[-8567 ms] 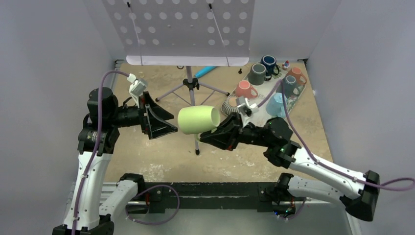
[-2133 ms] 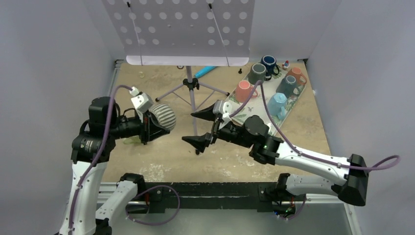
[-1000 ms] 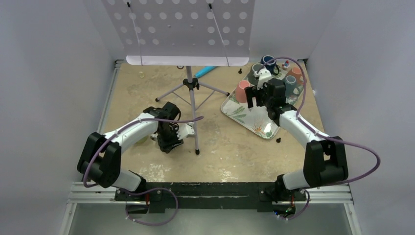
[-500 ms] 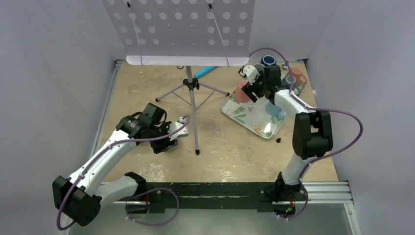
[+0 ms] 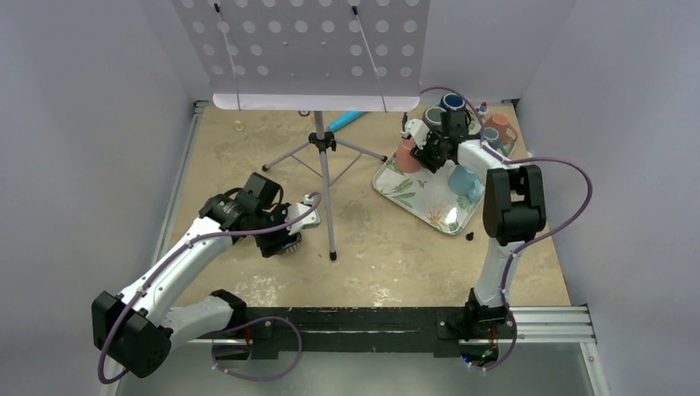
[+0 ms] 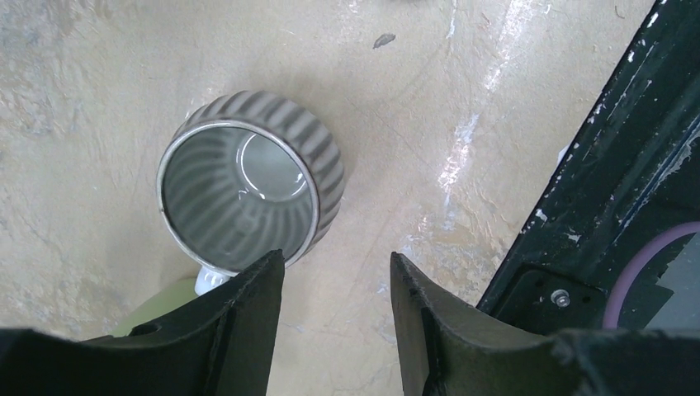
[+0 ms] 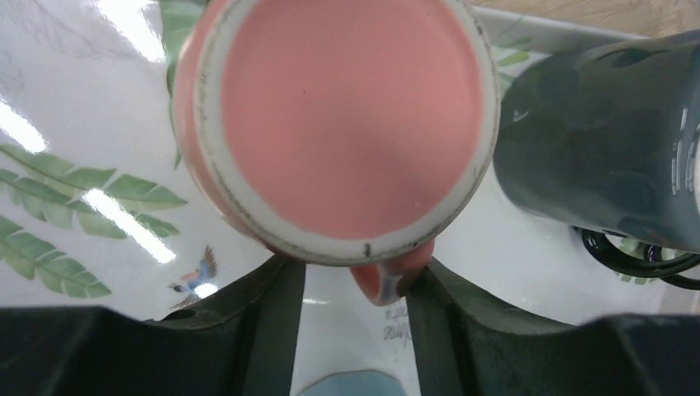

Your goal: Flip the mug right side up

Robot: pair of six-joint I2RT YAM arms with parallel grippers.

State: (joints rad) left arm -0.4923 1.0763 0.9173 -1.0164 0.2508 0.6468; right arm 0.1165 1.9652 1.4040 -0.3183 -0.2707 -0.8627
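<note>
The sandy, scuffed bench carries a music stand with a perforated white desk at upper centre; at upper right lies a glossy white tray printed with green leaves. Two seconds ago both arms were raised over the middle and the left one held a ribbed cup; now they are spread apart and the cup is set down. The right arm reaches to the far end of the tray, a little lower than half a second ago.

The pink mug stands upside down on that tray, at its upper left corner in the top view; its long axis is upright, its flat unglazed-rimmed base faces the wrist camera, and its handle points to the lower edge of the right wrist view. The right gripper is about half open and straddles the handle, a gap showing on the left side. Touching or just beside the mug stands a glossy dark grey mug.

The left gripper hangs partly open and holds nothing, above the grey ribbed cup, which stands mouth up on the bench.
</note>
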